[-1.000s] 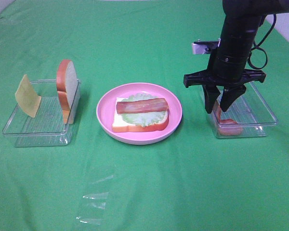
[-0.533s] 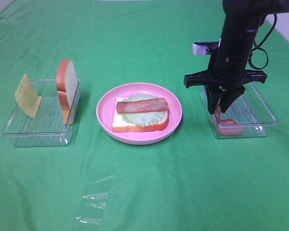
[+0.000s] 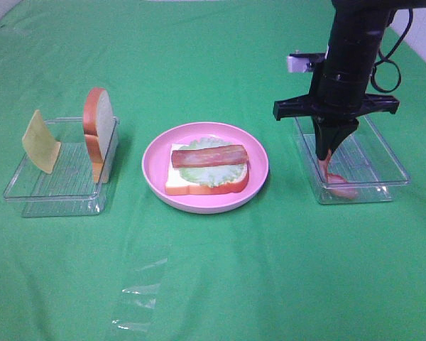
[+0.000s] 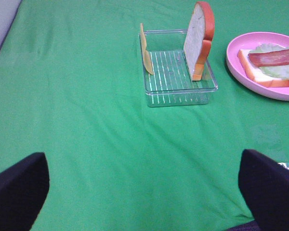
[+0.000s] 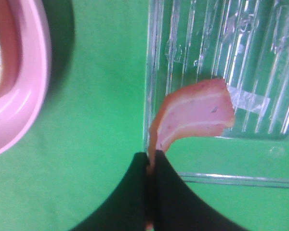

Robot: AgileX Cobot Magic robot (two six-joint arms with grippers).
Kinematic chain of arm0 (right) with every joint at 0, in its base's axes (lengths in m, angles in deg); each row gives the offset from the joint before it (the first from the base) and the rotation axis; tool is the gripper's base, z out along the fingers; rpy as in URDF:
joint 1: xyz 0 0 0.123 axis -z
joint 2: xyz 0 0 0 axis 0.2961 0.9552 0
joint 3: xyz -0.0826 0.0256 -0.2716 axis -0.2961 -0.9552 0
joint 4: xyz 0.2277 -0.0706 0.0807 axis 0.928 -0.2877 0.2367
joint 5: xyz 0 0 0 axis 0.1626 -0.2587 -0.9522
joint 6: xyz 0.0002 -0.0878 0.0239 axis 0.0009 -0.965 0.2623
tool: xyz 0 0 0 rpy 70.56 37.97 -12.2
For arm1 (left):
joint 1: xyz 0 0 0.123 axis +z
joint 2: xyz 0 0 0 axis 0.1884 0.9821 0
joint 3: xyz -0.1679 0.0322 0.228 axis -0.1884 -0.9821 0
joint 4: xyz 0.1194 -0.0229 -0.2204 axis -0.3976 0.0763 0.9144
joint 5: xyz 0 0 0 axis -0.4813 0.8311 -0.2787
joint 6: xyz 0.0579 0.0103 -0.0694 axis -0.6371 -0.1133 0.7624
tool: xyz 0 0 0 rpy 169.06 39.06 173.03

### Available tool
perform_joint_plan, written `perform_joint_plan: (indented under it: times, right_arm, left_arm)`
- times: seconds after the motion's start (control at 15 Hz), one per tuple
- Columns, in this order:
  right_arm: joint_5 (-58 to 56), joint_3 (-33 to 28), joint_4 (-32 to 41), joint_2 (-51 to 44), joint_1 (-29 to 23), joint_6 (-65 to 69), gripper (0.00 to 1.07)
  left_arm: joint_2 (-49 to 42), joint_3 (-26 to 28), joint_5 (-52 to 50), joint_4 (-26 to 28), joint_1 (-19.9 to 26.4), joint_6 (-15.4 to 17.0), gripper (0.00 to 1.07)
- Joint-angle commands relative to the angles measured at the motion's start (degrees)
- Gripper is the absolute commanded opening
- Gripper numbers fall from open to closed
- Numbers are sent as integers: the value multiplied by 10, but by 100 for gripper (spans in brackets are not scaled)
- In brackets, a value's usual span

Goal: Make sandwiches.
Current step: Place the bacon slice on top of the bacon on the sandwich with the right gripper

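On the pink plate (image 3: 156, 170) lies the partly stacked sandwich: a bread slice (image 3: 199, 187), pale green lettuce (image 3: 214, 173) and a bacon strip (image 3: 209, 155) on top. My right gripper (image 3: 329, 150) is shut on one end of a second bacon strip (image 3: 338, 186), which hangs down into the right clear tray (image 3: 383, 170). The right wrist view shows that bacon strip (image 5: 197, 113) pinched at the fingertips (image 5: 151, 160). My left gripper (image 4: 144, 192) is open over bare cloth, well short of the left tray (image 4: 180, 91). That tray holds an upright bread slice (image 3: 99, 133) and a cheese square (image 3: 40, 141).
A green cloth covers the whole table. A crumpled piece of clear plastic film (image 3: 138, 298) lies near the front edge, left of centre. The left clear tray (image 3: 57, 188) stands left of the plate, and the right tray stands close to the plate's right side.
The right gripper's fingers have closed on the bacon strip in the right tray and lifted its end slightly. Nothing else has moved.
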Motion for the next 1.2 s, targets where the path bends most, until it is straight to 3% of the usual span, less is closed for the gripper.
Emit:
perform_joint_plan:
  times: [0.07,0.2,0.4,0.53,0.8,1.2]
  right_arm:
    - [-20,25,2,-46,1,-2,0]
    - [-33,51,32,-75,1,-22,0]
    - [-39,103,193,-81,-1,-88,0]
    - [-30,104,295,-77,-1,-142,0]
    - [-24,104,433,-31,-21,-232,0]
    - [23,104,441,33,-80,-244,0]
  left_arm:
    - [-1,-1,-2,-1,-1,-1,100]
    - [-1,-1,-2,-1,-1,-1,100]
    - [-1,-1,-2,-1,-1,-1,100]
    - [-1,-1,-2,-1,-1,-1,100]
    - [-1,-1,-2,-1,-1,-1,100]
    - [-1,-1,-2,-1,-1,-1,100]
